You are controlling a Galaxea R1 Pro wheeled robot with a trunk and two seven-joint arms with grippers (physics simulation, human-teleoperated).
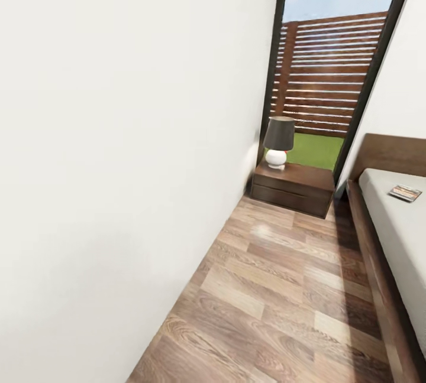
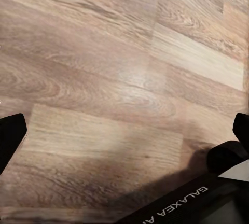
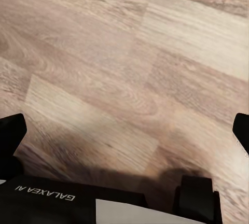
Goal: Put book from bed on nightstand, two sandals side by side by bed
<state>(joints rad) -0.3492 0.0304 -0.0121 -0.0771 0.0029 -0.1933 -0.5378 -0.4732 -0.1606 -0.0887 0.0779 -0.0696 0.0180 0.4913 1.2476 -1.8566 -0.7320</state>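
The small thin paperback book (image 1: 406, 193) lies flat on the off-white mattress of the dark-framed bed (image 1: 378, 241), far from both jaws, which stand wide apart over the wood-plank floor (image 2: 104, 79). It is probably light and bendy; pinch a free edge.

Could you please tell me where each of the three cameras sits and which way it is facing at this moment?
Head view: on the robot's head, tilted, looking forward and down along a white wall toward the nightstand, window and bed with the book.
Left wrist view: near the left gripper, looking down at the wood floor; dark fingertips and a lettered robot part show.
Right wrist view: near the right gripper, likewise facing floor, fingertips at the edges.
Both wrist views share the plank floor, also seen from the head.
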